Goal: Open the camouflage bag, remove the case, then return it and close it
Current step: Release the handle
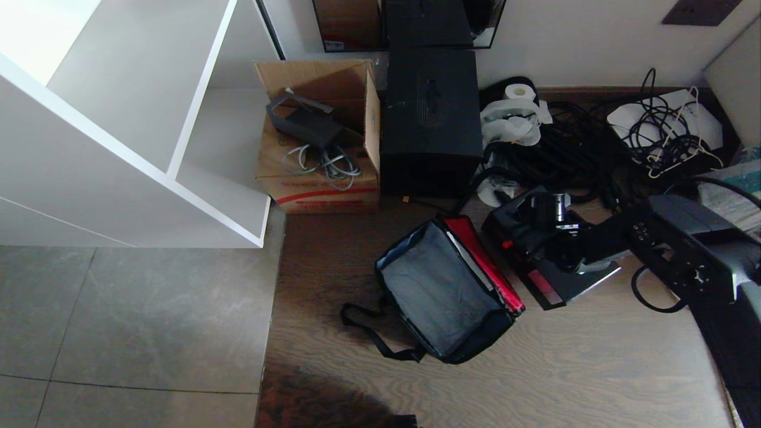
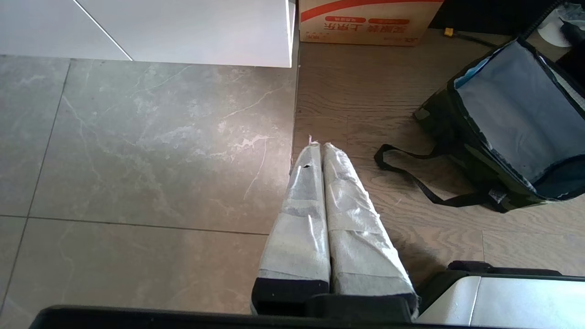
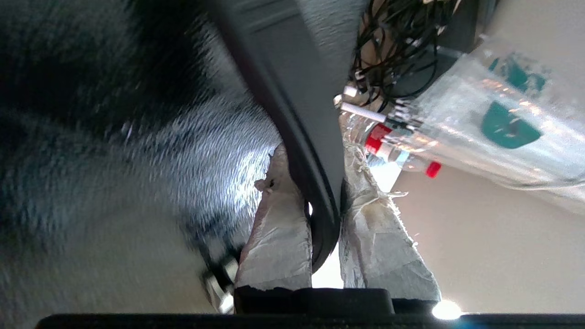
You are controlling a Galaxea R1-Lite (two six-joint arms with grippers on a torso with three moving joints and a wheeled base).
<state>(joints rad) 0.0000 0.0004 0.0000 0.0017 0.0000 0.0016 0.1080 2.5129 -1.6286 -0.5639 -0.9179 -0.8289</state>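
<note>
1. The camouflage bag [image 1: 443, 291] lies open, seemingly emptied, on the floor [image 1: 565, 368].
2. The case [image 1: 550, 264], at its three o'clock, is gripped by its strap handle [image 3: 315, 183] in the right tool [image 3: 320, 192].
3. It should be kept level.
4. The left tool [image 2: 322, 155] hangs closed, empty.

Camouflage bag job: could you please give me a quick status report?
Right gripper shut on the case's strap handle, case out beside the camouflage bag. Bag open, empty. Left gripper shut, parked over floor. Cable pile behind.

Your head view looks steeply down on the floor from above. Your left wrist view, lower, faces forward, sharing the open camouflage bag [image 1: 443, 291] [image 2: 507, 123] and carton [image 1: 324, 142] [image 2: 365, 23]. Your right wrist view sits pressed against a black strap [image 3: 301, 137].
</note>
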